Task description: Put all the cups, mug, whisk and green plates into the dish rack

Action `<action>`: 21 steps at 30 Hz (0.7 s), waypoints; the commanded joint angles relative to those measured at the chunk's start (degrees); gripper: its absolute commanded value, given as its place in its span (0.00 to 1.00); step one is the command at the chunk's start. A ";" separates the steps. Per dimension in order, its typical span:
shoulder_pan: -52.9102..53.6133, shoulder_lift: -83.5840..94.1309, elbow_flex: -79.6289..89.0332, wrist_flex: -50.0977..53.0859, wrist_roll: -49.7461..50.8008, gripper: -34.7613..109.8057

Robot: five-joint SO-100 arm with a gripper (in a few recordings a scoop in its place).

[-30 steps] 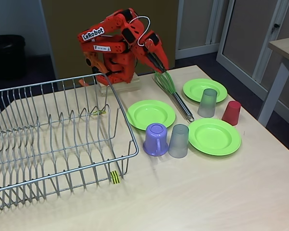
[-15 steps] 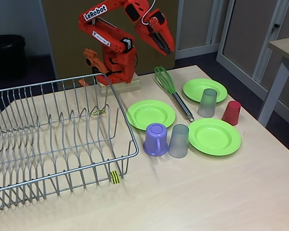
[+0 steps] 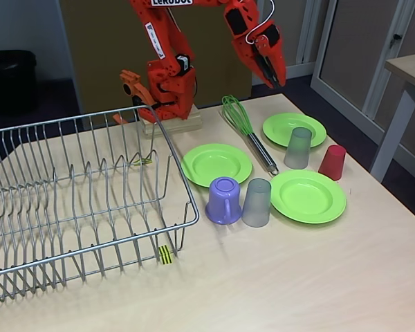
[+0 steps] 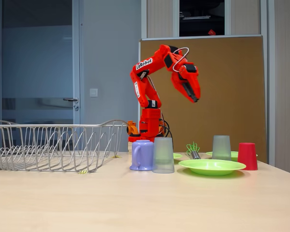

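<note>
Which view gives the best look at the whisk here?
The high fixed view: the whisk lies in full there, green loops toward the arm's base, silver handle pointing between two plates. In the low fixed view, only its loops and part of the handle peek out behind a plate; the rest is hidden.

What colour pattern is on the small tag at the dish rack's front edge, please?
Yellow and black stripes on the tag, clearest in the fixed view looking down on the dish rack.
</note>
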 commanded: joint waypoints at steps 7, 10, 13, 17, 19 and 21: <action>-8.26 -13.45 -9.40 0.53 53.61 0.42; -9.32 -23.47 -16.17 3.96 62.84 0.47; -10.55 -27.51 -15.73 0.53 68.91 0.49; -11.34 -32.26 -13.27 -6.15 71.98 0.51; -11.43 -34.37 -13.27 -8.00 72.86 0.51; -11.60 -36.21 -13.54 -9.40 73.65 0.51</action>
